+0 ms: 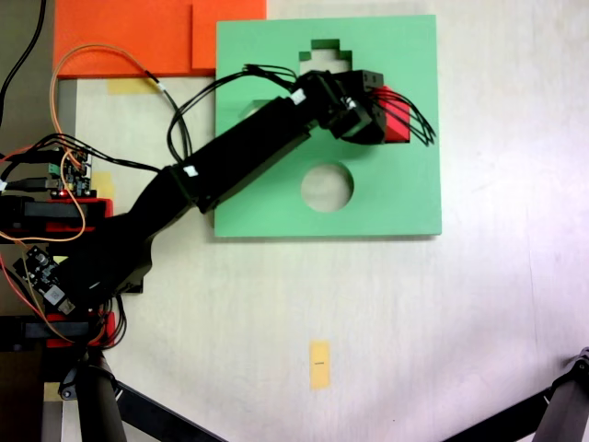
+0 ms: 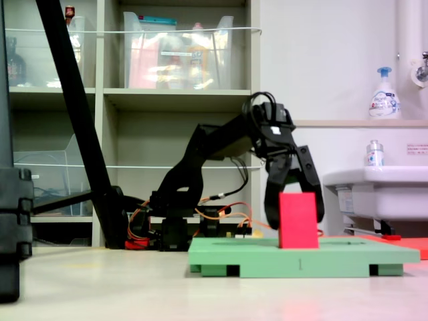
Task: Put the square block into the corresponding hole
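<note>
From my remote seat, nearest the cam in the second exterior view is the green board (image 2: 267, 257), w/ the square block (image 2: 297, 221) standing upright on it, & right behind/over it the gripper (image 2: 294, 200), fingers spread either side, prob not squeezing it.
</note>
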You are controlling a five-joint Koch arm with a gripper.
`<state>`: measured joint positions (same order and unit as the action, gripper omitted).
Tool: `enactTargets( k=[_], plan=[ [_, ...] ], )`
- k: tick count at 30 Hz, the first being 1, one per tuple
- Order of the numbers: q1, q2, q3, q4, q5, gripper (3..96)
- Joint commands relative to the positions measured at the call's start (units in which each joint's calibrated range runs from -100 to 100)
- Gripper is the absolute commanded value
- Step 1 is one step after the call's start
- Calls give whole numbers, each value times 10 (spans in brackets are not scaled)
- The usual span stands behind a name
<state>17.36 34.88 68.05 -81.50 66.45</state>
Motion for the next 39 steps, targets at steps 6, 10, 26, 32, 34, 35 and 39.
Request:
enactTargets(
  k=[6, 10, 26, 32, 34, 35, 39],
  plan=[
    [3, 17, 32, 34, 7, 283],
    [0, 20, 32, 54, 7, 328],
    [-14, 56, 35, 128, 1, 470],
    [-16, 73, 35, 130, 0, 491],
    [-15, 74, 37, 130, 1, 523],
    [-15, 74, 41, 130, 1, 576],
    [-8, 42, 41, 116, 1, 948]
  ],
)
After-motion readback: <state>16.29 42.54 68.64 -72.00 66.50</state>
